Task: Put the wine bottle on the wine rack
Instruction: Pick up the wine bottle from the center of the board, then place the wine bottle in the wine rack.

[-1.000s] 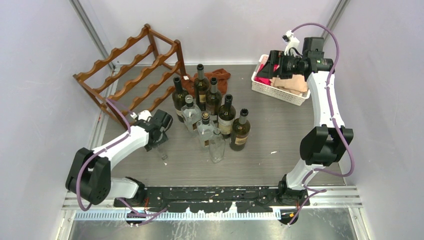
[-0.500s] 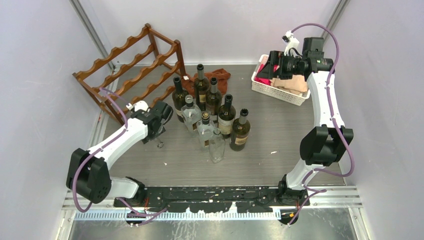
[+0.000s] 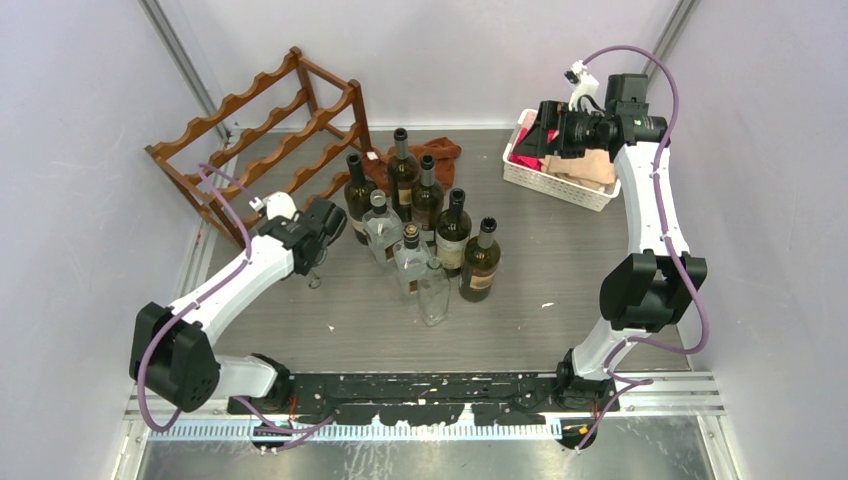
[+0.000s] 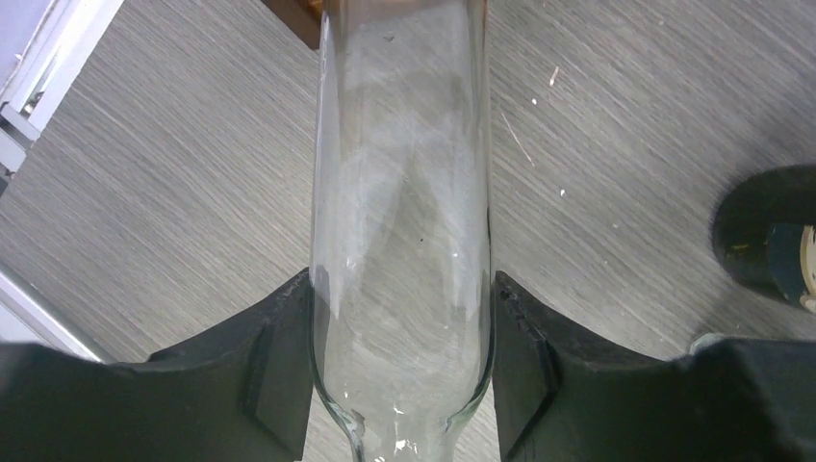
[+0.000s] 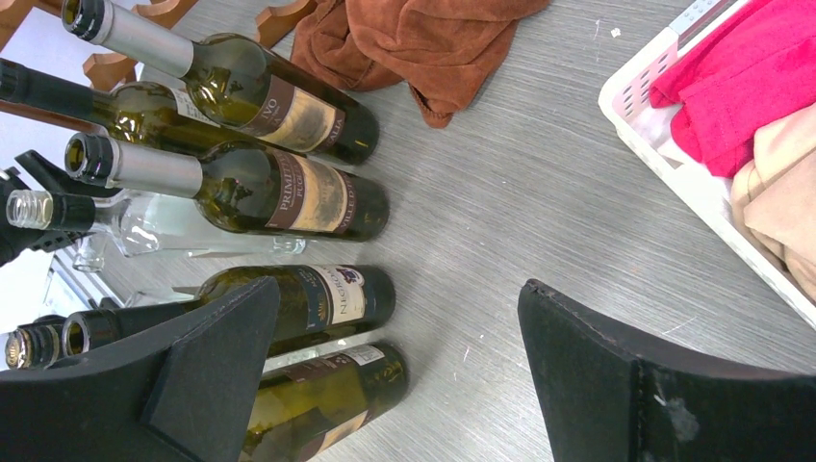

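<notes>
Left gripper (image 4: pixel 399 371): clamped on clear wine bottle (image 4: pixel 399 192) | Bottle: centre-left of overhead frame, near wine rack (image 3: pixel 262 140), not on it | Rack: upper left | Right gripper (image 5: pixel 399 375): spread wide, empty, upper right by white basket (image 3: pixel 556 182)

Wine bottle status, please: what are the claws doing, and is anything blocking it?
Left claw shut on clear wine bottle, not yet at wine rack. Right claw open, near white basket. Standing bottles off to its side; path looks free.
</notes>
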Controlling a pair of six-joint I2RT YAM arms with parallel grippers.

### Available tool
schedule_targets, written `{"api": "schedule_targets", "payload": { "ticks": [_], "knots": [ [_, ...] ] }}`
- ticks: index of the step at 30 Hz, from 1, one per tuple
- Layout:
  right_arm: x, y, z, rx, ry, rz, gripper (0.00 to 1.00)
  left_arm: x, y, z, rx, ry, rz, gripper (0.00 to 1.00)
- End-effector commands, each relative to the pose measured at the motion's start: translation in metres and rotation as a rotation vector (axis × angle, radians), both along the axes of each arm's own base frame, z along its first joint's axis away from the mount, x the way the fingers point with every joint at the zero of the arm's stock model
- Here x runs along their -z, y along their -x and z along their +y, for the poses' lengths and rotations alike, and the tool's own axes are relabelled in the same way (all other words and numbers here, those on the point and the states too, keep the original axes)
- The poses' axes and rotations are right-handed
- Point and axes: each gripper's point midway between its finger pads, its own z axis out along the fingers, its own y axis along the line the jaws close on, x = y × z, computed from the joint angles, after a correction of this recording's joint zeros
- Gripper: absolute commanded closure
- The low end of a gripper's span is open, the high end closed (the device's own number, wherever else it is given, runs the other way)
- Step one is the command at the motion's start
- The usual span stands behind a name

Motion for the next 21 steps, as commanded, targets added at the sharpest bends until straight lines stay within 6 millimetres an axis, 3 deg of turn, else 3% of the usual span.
{"api": "schedule_targets", "payload": {
  "ticks": [1,8,18,21],
  "knots": [
    [-0.03,0.0,0.003,-0.022,0.009,-0.099,0.0,-0.018,-0.026,0.015,-0.05,-0.028,-0.132,1.0],
    [-0.03,0.001,0.003,-0.023,0.009,-0.099,0.0,-0.004,-0.045,0.036,-0.084,-0.037,-0.138,1.0],
    [-0.031,0.0,0.003,-0.022,0.006,-0.102,0.0,0.017,-0.091,0.077,-0.138,-0.095,-0.17,1.0],
    [-0.031,0.001,0.002,-0.022,0.011,-0.105,0.0,0.021,-0.102,0.084,-0.159,-0.084,-0.17,0.92]
  ]
}}
